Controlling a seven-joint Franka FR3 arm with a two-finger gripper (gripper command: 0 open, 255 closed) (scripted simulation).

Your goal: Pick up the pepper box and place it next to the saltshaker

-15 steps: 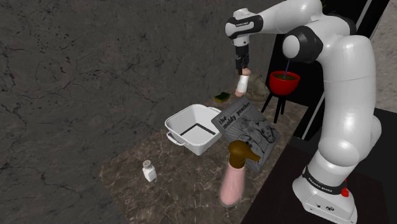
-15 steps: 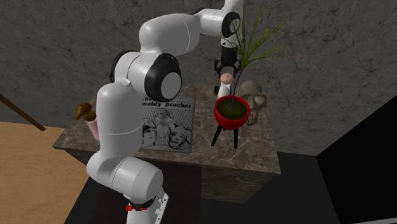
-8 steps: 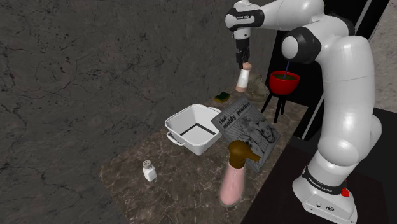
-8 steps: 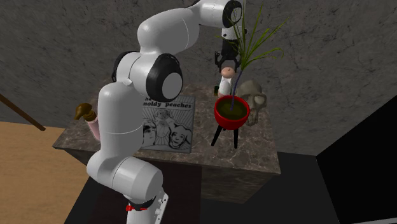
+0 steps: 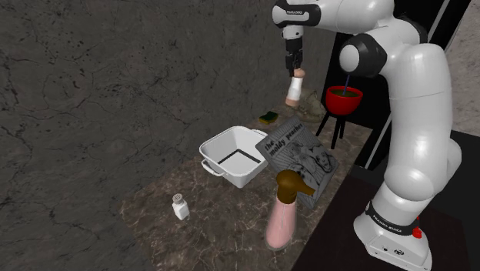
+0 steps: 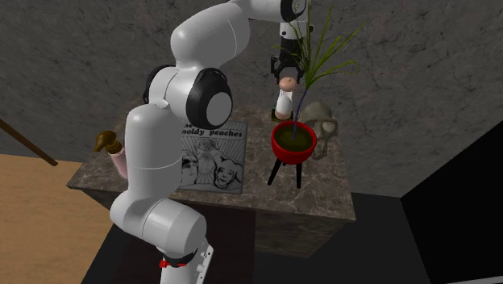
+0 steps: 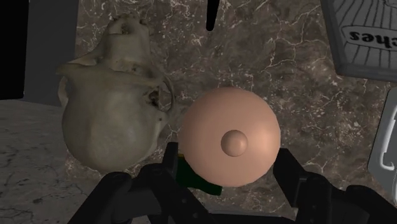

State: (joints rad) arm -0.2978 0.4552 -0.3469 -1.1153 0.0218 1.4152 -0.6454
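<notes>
Shoulder view, left to right. Lower left: saltshaker (image 5: 180, 206) on counter (image 5: 154, 219), well apart from pepper box (image 5: 293, 94). Pepper box hangs upper centre-right, clear of counter, gripper (image 5: 295, 71) jaws clamped on its cap.

Judgement: transit step. Carry high over tray (image 5: 242, 175), pass wide of bottle (image 5: 281, 215), lower upright just beside saltshaker, no nudge.

Materials:
- counter: dark veined marble
- saltshaker: small, white, capped
- tray: white, rectangular, handled
- bottle: pink, brown top
- pepper box: white cylinder, smooth pinkish dome, small knob
- skull (image 7: 111, 121): grey-green, lumpy
</notes>
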